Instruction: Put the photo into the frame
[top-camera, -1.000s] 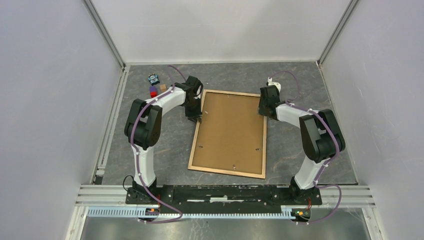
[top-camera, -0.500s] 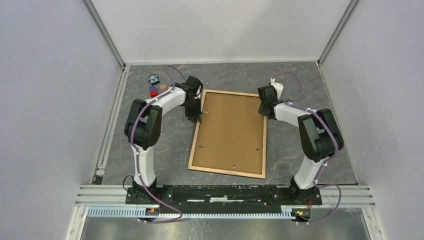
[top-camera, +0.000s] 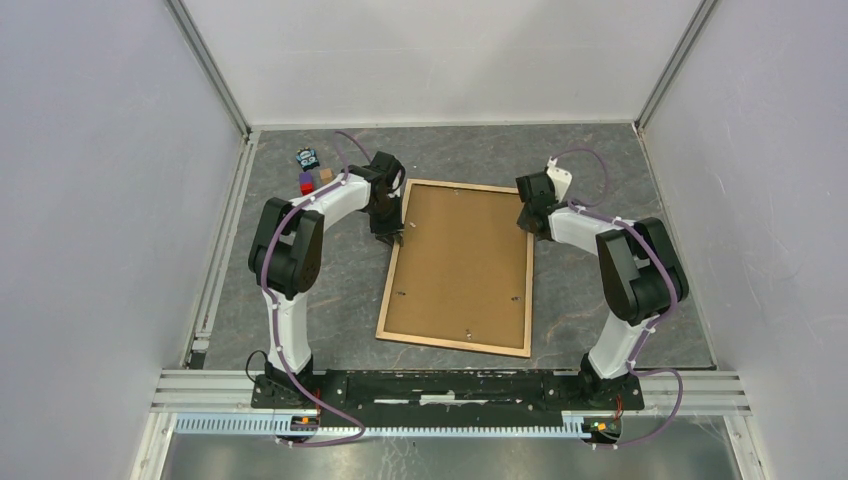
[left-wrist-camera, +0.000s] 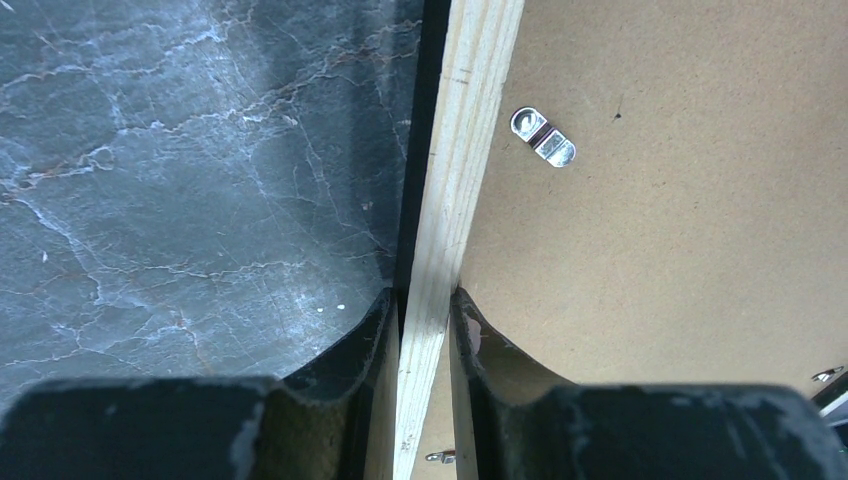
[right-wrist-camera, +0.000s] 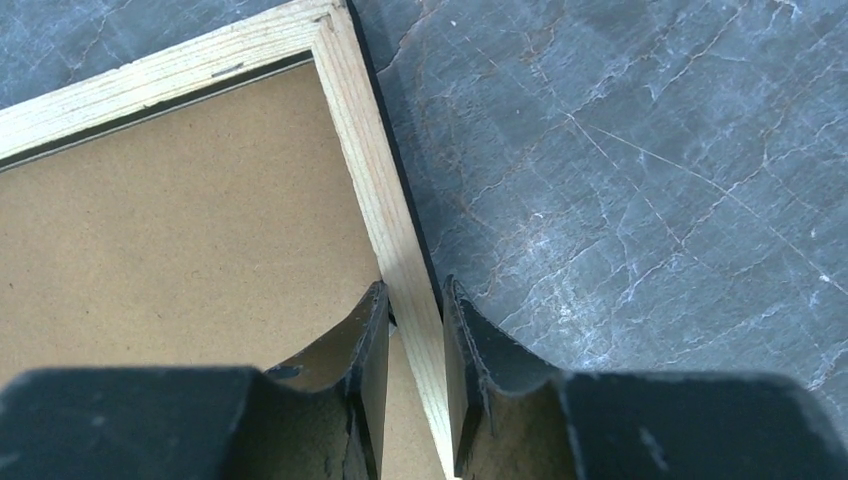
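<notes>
The frame lies back up on the dark marble table, its light wood rails around a brown backing board. My left gripper is shut on the frame's left rail near the far left corner, one finger on each side of it in the left wrist view. My right gripper is shut on the right rail just below the far right corner, as the right wrist view shows. The photo is not visible in any view.
A metal turn clip sits on the backing board by the left rail. A small blue item, red and purple blocks and a brown cube lie at the back left. Enclosure walls stand on three sides.
My right wrist has turned and shifted slightly toward the far right. The frame and my left arm have not visibly moved.
</notes>
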